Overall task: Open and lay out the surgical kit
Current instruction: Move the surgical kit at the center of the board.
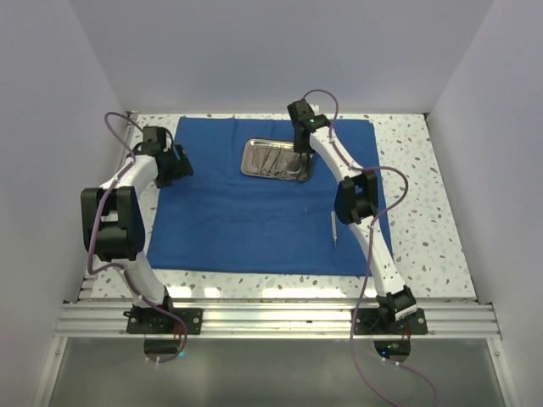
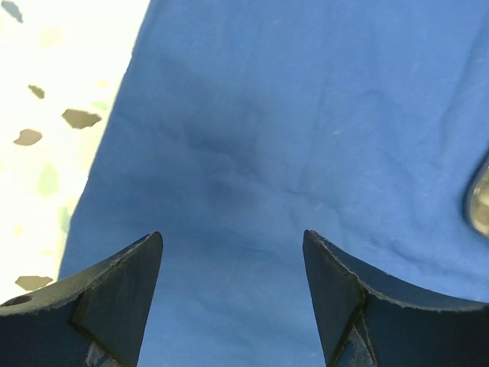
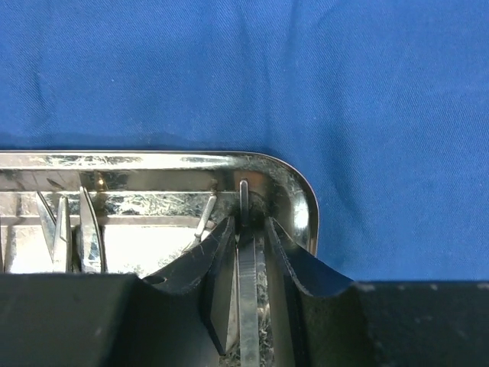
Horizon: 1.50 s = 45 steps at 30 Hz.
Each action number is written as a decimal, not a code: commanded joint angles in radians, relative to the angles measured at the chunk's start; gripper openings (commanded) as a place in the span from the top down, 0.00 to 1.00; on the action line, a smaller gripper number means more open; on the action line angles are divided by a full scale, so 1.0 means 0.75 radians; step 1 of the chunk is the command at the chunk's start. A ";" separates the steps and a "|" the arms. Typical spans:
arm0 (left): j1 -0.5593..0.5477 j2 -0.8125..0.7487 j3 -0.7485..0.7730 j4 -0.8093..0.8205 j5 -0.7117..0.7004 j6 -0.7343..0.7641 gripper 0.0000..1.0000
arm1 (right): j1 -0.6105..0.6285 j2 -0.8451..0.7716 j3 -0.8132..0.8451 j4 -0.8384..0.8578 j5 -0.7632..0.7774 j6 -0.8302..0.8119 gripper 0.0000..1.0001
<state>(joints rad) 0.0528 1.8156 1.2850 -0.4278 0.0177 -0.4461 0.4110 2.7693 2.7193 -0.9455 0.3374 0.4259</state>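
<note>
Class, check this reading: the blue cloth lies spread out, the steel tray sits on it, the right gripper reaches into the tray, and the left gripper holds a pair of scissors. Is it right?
One slip: the left gripper holds nothing. The left wrist view shows it open over bare blue cloth. The rest stands.

Most of frame filled by blue cloth (image 2: 306, 115), laid flat, faint creases seen near middle. Speckled tabletop (image 2: 46, 76) exposed at left, beyond cloth edge. left gripper (image 2: 231, 238) held over cloth, dark fingers (image 2: 114, 298) spread wide, nothing clamped between. Sliver of shiny tray rim (image 2: 480, 202) glimpsed at right edge.
</note>
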 commanded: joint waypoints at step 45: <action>0.044 -0.063 -0.046 0.055 0.048 0.028 0.23 | 0.248 -0.150 -0.328 -0.502 -0.290 -0.059 0.55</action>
<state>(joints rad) 0.0769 1.7992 1.2434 -0.4187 0.0296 -0.4267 0.5732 2.6553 2.5629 -1.1206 0.1200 0.4019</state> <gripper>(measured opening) 0.778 0.448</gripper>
